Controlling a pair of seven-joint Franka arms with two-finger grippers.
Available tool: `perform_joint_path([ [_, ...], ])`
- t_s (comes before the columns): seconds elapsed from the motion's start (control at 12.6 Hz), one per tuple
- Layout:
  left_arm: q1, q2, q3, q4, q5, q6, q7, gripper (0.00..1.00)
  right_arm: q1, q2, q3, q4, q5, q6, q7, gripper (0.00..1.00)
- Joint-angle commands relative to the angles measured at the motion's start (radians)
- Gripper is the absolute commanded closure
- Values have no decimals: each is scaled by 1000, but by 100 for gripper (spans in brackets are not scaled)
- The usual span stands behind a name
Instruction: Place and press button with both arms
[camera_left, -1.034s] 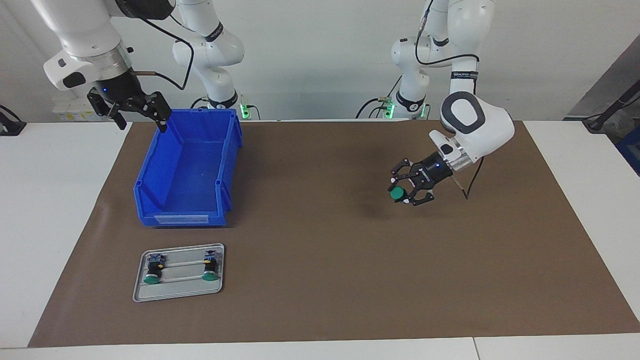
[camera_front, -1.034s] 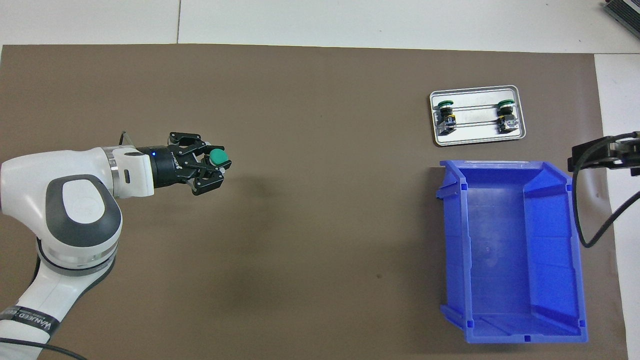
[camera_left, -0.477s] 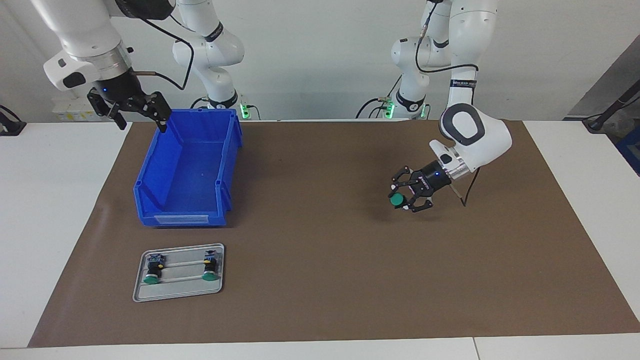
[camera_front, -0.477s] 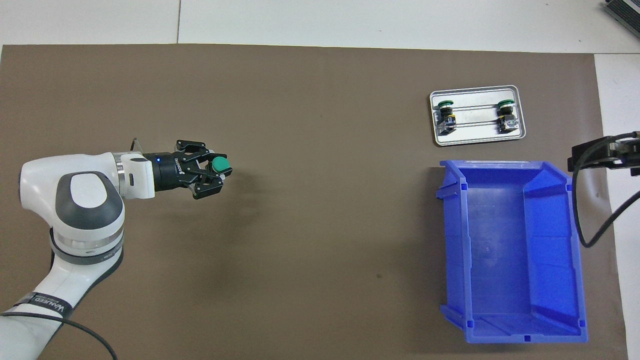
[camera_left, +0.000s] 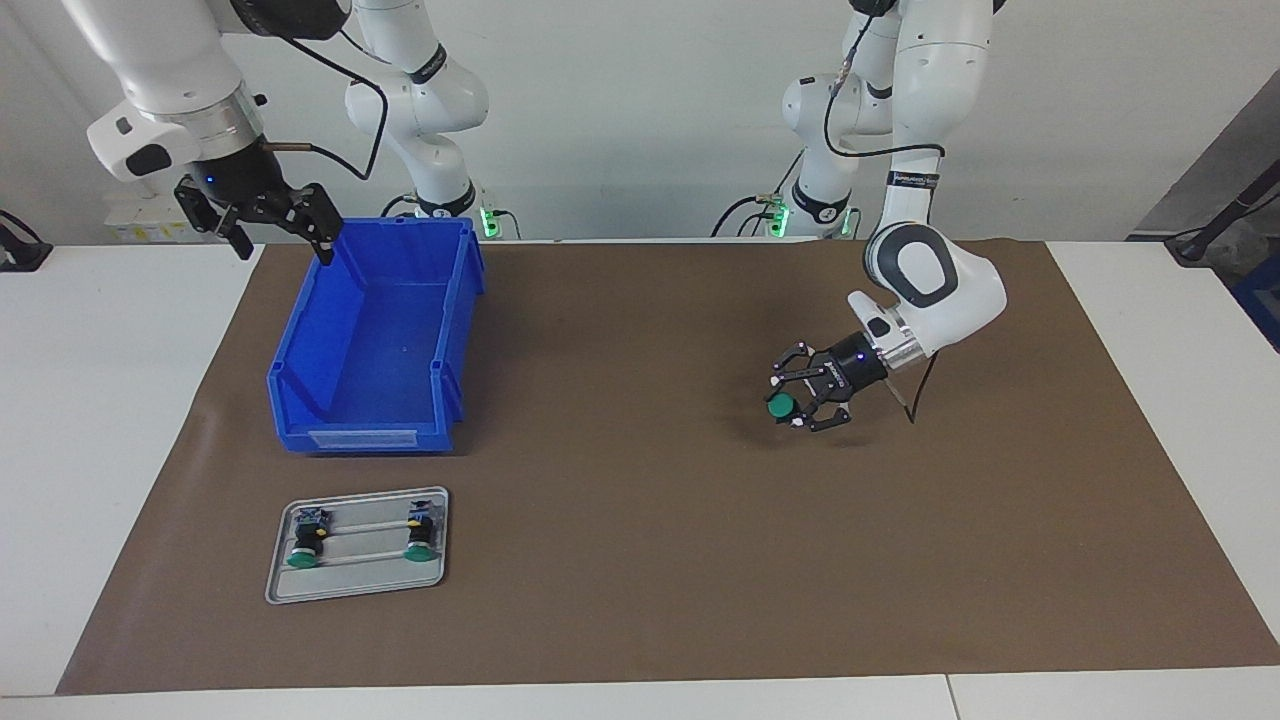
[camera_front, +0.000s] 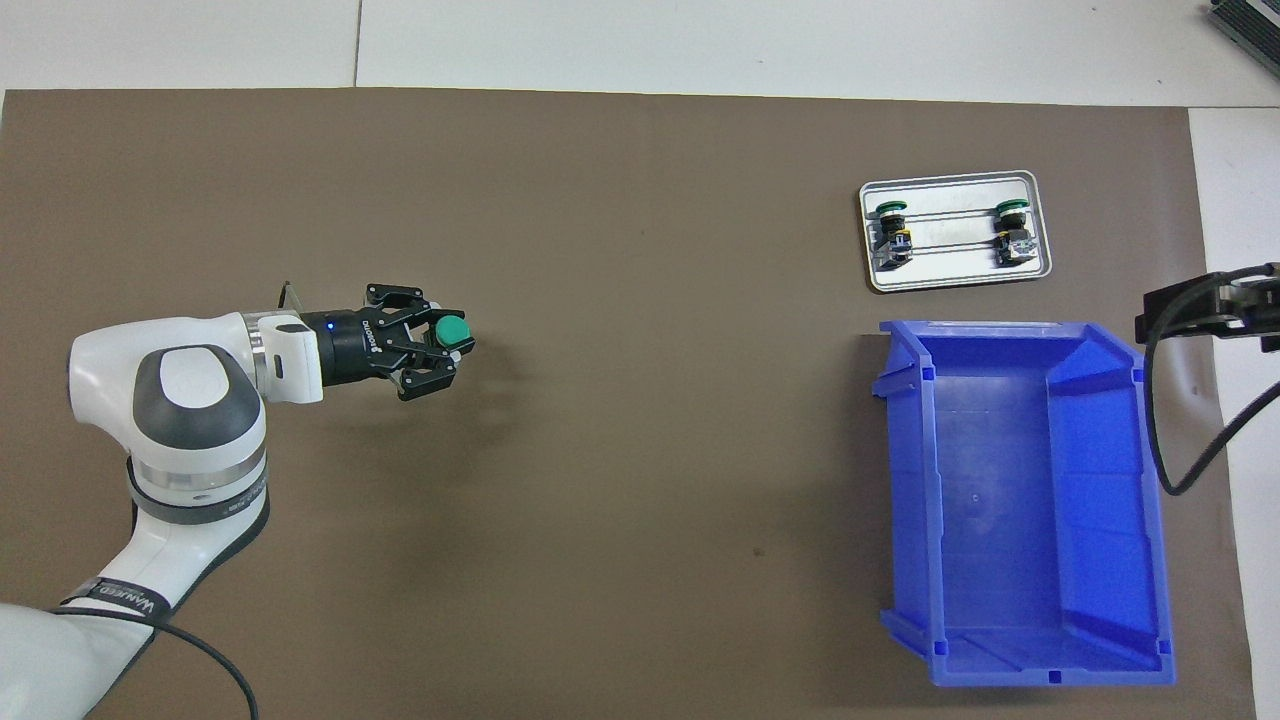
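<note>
Beside the blue bin (camera_left: 375, 340), toward the left arm's end, bare brown mat (camera_left: 620, 520) is seen; passage is open.

mat (camera_left: 640, 560): plain dull brown, no pattern
table (camera_left: 100, 420): white, showing around the mat's edges
bin (camera_left: 375, 340): bright blue all over, pale label strip on the end at 6 o'clock in the facing view
tray (camera_left: 357, 587): light grey metal, two thin pale rails
buttons on tray (camera_left: 303, 558): green caps, black bodies, blue-grey ends
button (camera_left: 780, 406) in left gripper (camera_left: 800, 398): green cap
grippers: black; right gripper (camera_left: 270, 225) likewise
arms (camera_left: 935, 290): white shells, grey joint patches, silver wrist rings, black cables
</note>
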Motion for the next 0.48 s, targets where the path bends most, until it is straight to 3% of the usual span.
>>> perform_joint_path([
  [0.0, -23, -1, 7, -41, -75, -15, 116, 100, -3, -19, -4, -22, 18, 3, -22, 0],
  [0.4, -34, 13, 7, -112, -217, -96, 270, 100, -3, -19, -4, -22, 18, 3, -22, 0],
])
